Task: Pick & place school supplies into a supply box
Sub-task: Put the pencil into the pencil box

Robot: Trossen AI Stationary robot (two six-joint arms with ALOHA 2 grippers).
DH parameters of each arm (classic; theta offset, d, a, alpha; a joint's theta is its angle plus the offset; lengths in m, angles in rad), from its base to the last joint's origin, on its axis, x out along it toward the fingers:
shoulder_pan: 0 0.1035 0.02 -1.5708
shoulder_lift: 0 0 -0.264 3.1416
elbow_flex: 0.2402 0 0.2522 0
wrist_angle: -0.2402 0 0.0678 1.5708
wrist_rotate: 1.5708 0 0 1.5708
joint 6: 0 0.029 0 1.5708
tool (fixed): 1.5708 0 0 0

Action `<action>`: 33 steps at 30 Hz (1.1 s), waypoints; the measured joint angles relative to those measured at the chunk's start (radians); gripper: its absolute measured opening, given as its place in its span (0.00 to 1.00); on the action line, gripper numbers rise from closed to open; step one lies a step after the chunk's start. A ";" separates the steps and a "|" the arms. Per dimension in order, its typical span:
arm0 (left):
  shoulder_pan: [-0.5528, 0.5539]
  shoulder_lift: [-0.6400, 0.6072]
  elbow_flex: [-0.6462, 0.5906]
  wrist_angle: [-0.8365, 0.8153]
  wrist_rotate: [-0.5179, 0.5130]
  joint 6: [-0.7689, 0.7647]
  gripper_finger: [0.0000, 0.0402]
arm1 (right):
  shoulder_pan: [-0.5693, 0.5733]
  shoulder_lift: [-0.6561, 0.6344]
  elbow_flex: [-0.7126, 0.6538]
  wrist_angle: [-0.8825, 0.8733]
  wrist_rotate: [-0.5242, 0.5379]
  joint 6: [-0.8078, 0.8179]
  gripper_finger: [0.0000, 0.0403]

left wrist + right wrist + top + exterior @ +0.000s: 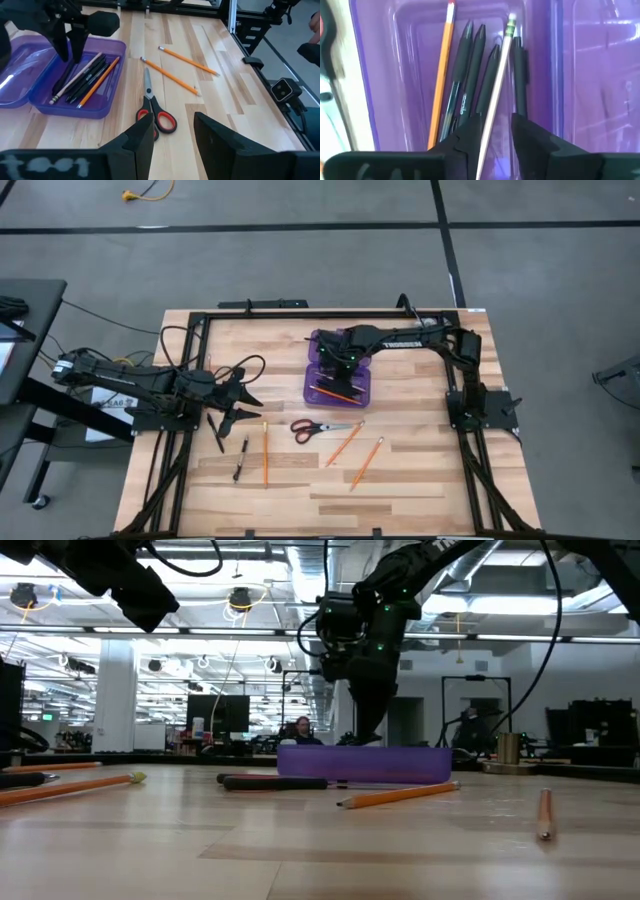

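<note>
The right gripper (343, 366) hangs low over the open purple box (358, 392) near the back middle of the table (420, 480). Its fingers sit a little apart on either side of a pale pencil (496, 95) that lies slanted in the tray, so the jaws look loose around it rather than squeezing. In the tray with it lie several black pens (470, 75) and an orange pencil (441, 75); the clear lid (12, 75) lies folded open beside the tray.

The left gripper (232, 402) hovers over the table's left side with its fingers spread, holding nothing.

Still out on the wood: the scissors (320, 427) with red handles just in front of the box, two orange pencils (345, 444) (366, 461) angled to their right, another orange pencil (265, 453) lying straight further left, and a black pen (240, 459) just beside that one, near the left gripper.
</note>
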 joint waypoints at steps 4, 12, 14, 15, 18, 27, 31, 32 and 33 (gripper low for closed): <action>0.000 0.000 0.000 0.000 -0.001 -0.001 0.32 | 0.003 -0.001 0.044 -0.128 0.000 0.000 0.26; 0.000 0.000 0.000 0.000 -0.002 -0.001 0.32 | 0.049 -0.016 0.129 -0.353 0.000 0.000 0.25; 0.000 0.000 0.000 0.000 -0.002 -0.001 0.32 | 0.068 -0.027 0.132 -0.399 0.000 0.001 0.25; 0.000 0.000 0.000 0.000 -0.002 -0.001 0.32 | 0.080 -0.036 0.132 -0.425 0.000 0.005 0.25; 0.000 0.000 0.000 0.001 -0.004 -0.001 0.32 | 0.114 -0.066 0.133 -0.470 0.000 0.035 0.25; 0.000 0.000 0.000 0.004 -0.006 -0.005 0.32 | 0.261 -0.152 0.132 -0.501 0.000 0.116 0.25; 0.000 0.000 0.000 0.004 -0.008 -0.011 0.32 | 0.347 -0.167 0.132 -0.479 0.001 0.116 0.25; 0.000 0.000 -0.001 0.003 -0.008 -0.014 0.32 | 0.368 -0.166 0.132 -0.470 0.001 0.116 0.25; 0.000 0.000 -0.001 0.004 -0.008 -0.015 0.32 | 0.390 -0.163 0.132 -0.465 0.001 0.116 0.25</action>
